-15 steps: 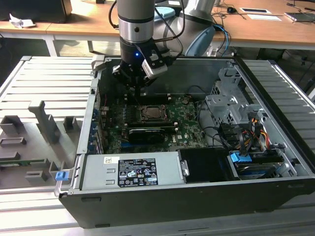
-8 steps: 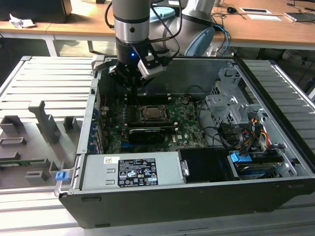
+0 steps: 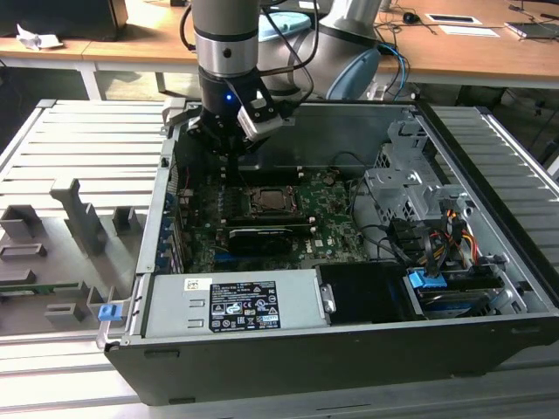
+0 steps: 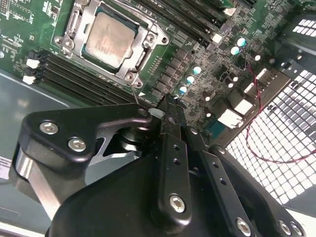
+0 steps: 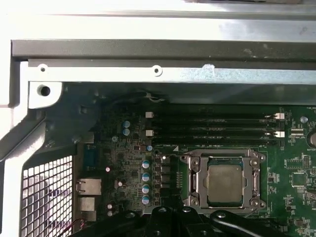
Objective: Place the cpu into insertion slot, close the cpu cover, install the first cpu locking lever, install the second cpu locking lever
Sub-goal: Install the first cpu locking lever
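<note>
Arm [image 3: 225, 35] stands vertical, hand [image 4: 167, 105] pointing straight down

A slatted grey table [image 3: 87, 148] carries an open computer case [image 3: 288, 380] and fixtures [image 3: 83, 223].

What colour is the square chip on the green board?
The small flat square metal chip is silvery tan, clearest in the second wrist view.

The claw [image 5: 170, 219] hangs close over the green motherboard [image 5: 296, 173]. Just beside it the cpu [image 5: 224, 183] lies flat in the insertion slot [image 5: 225, 161], with the cpu cover [image 5: 196, 180] down around its silvery top. Beyond the chip from the claw run long black memory slots [image 5: 212, 126], then the case's grey metal wall [image 5: 148, 74]. A row of blue-topped capacitors [image 5: 146, 180] stands near the claw's other side.
</note>
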Controlling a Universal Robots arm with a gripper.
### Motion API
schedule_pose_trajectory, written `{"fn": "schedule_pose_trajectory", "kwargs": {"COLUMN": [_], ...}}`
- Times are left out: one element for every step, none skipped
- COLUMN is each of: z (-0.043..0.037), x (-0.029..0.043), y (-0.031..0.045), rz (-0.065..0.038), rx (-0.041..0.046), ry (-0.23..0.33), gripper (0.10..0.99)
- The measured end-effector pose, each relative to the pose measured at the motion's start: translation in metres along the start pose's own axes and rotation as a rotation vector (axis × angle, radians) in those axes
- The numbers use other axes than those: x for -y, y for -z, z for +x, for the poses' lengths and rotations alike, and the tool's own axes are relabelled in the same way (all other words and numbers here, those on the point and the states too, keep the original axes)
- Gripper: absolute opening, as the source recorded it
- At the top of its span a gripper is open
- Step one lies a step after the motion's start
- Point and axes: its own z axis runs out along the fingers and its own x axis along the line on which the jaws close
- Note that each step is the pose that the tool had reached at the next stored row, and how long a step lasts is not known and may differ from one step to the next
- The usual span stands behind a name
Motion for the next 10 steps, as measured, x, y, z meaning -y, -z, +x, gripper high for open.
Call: {"fn": "schedule_pose_trajectory", "kwargs": {"z": [0.0001, 0.0002, 0.0006, 0.0008, 0.0011, 0.0013, 0.0015, 0.0017, 0.0019, 0.002], "x": [0.0, 0.0, 0.0, 0.0, 0.0, 0.0, 0.0, 0.0, 0.0, 0.0], "y": [0.0, 0.0, 0.0, 0.0, 0.0, 0.0, 0.0, 0.0, 0.0, 0.0], "rz": [0.0, 0.0, -0.001, -0.001, -0.001, -0.001, -0.001, -0.001, -0.001, -0.001], "rx": [0.0, 0.0001, 0.0001, 0.0002, 0.0001, 0.0002, 0.0001, 0.0001, 0.0001, 0.0001], "ry": [0.0, 0.0, 0.0, 0.0, 0.0, 0.0, 0.0, 0.0, 0.0, 0.0], "gripper": [0.106, 0.106, 0.106, 0.106, 0.106, 0.106, 0.106, 0.106, 0.106, 0.106]}}
